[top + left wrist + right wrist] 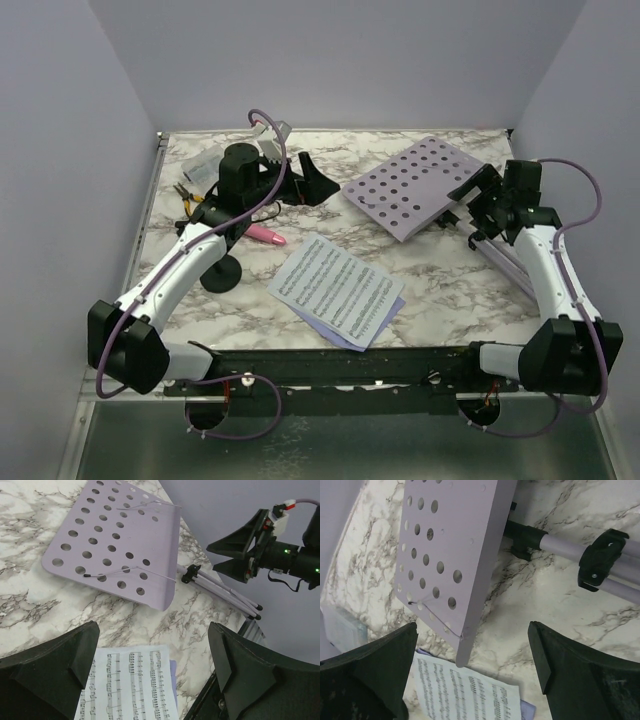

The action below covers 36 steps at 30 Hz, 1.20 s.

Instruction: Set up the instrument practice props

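Farthest left, well behind the left jaws, we see the orange-handled pliers (188, 197) and a clear plastic box (205, 165) on the marble table (440, 290). The black mic stand (222, 274) sits on its round base beside the left forearm, also well back from those jaws. The pink microphone (266, 235) lies flat close to them, on their near side.

The left gripper (312, 183) has its jaws spread wide with nothing between them. The sheet-music pages (335, 290) lie just below and ahead of its opening. Farther ahead, between the two pairs of jaws, the lavender music-stand desk (415, 185) lies on the table, holes up.

The right gripper (470, 200) is likewise spread wide and empty, over the desk's right edge. The folded tripod (505, 255) lies beneath and to the right of those jaws.
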Each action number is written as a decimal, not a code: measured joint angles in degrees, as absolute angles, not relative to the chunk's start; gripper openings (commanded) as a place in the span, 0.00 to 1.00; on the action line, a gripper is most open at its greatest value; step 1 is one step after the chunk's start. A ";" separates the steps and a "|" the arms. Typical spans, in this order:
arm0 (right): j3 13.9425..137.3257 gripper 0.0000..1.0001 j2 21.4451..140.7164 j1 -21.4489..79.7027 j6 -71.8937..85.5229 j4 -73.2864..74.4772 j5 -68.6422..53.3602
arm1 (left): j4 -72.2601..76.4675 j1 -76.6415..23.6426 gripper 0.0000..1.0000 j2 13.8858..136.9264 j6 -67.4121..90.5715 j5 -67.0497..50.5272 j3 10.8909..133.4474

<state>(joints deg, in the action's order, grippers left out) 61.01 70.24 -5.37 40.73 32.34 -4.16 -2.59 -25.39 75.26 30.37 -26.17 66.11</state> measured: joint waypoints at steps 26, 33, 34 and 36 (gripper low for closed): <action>48.12 0.67 91.68 -7.62 61.34 -2.17 -18.22 | 1.76 -26.02 0.99 78.04 34.72 -29.85 65.12; 47.33 0.57 94.65 -7.97 64.90 -12.19 -21.52 | 2.13 -26.02 0.99 78.04 35.14 -30.52 65.12; 46.96 0.56 95.20 -8.01 65.45 -13.39 -21.98 | 2.11 -26.02 0.99 78.04 35.14 -30.52 65.12; 46.74 0.53 96.68 -8.01 66.37 -15.40 -22.76 | 2.15 -26.02 0.99 78.04 35.16 -30.57 65.12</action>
<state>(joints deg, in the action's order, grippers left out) 46.74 96.68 -8.01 66.37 -15.40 -22.76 2.15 -26.02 78.04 35.16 -30.57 65.12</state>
